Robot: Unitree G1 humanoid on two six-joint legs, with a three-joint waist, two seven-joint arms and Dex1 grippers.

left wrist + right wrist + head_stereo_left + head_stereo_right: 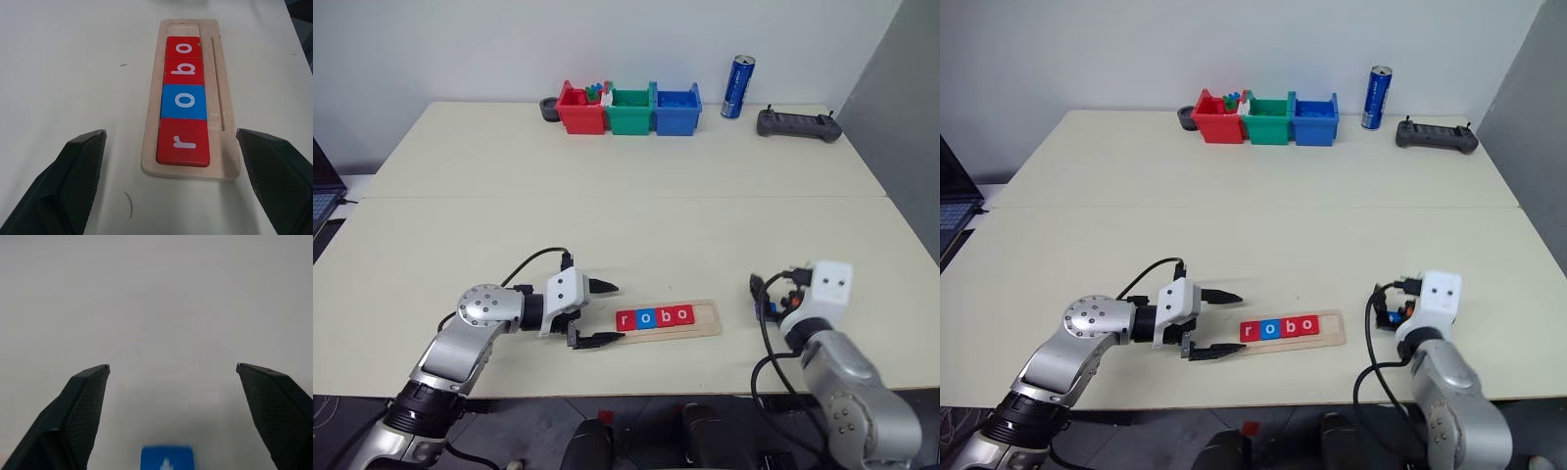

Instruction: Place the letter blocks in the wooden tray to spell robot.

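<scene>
- The wooden tray (668, 320) lies on the tabletop (626, 196) with four letter blocks (184, 100) in it, reading r, o, b, o; its right end slot is bare.
- The left tool (597, 313) is spread wide, just beside the tray's left end.
- The right tool (171, 377) is also wide, with a fifth, blue block (167, 458) lying loose between its fingers.

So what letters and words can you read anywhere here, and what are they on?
"r" on the red block at the near end of the wooden tray.
"o" on the blue block next to it.
"b" on the red block after that.
"o" on the last red block.
White mark on the blue block below the right gripper: too blurred to read.
Print on the blue can: too small to read.
</scene>
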